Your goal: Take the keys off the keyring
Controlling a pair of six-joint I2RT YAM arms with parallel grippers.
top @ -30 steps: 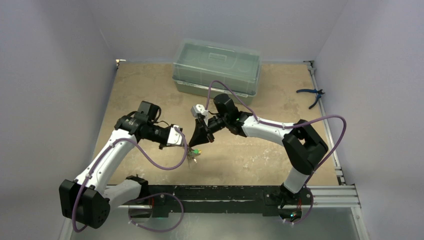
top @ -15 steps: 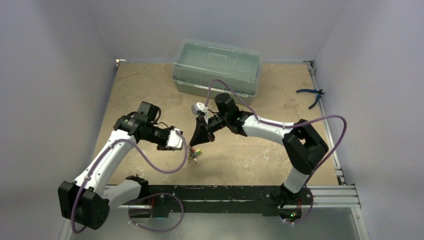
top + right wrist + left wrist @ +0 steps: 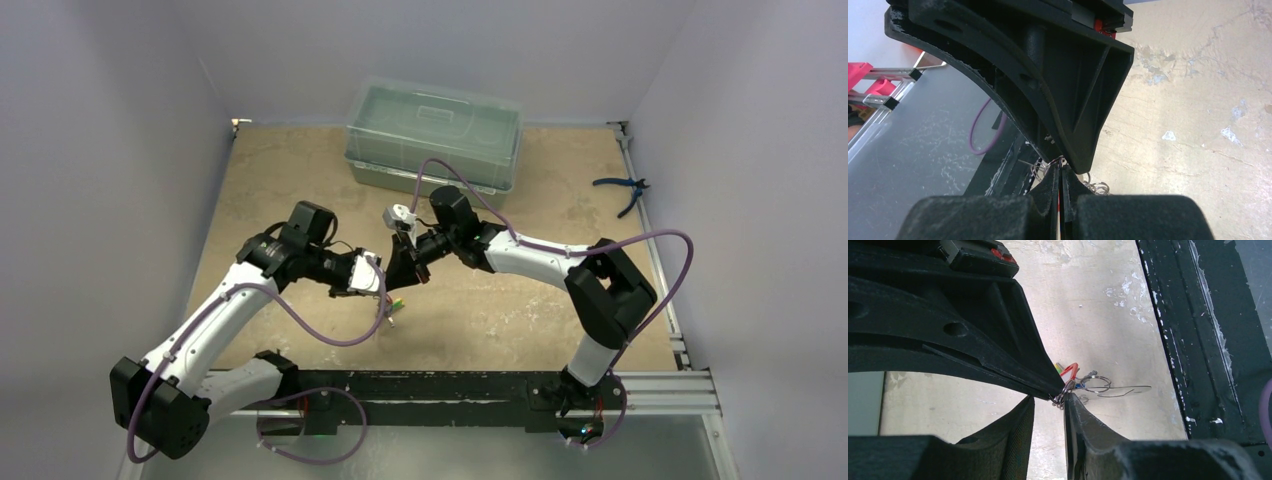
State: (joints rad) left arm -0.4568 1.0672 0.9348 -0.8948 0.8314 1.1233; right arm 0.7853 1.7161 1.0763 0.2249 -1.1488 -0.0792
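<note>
In front of the clear box (image 3: 433, 130), the keyring (image 3: 1095, 384) is pinched by the right gripper (image 3: 1060, 172), fingers nearly shut. The left gripper (image 3: 1048, 405) is narrowed around it, contact unclear. Were the right pinch loosened, the keys (image 3: 1070, 372) and ring could be dropped.

Coloured keys (image 3: 1069, 372) on thin keyring (image 3: 1108, 385)

A robot lab test cell. Plain pale walls (image 3: 100, 150) box in a worn, stained table (image 3: 560, 300). Two arms (image 3: 215, 310) trailing purple cables (image 3: 320, 330) are bolted to a black bar (image 3: 430, 385) on an aluminium frame (image 3: 660, 385). A lidded plastic box (image 3: 433, 135) and pliers (image 3: 622, 190) lie about, and nothing looks domestic.
</note>
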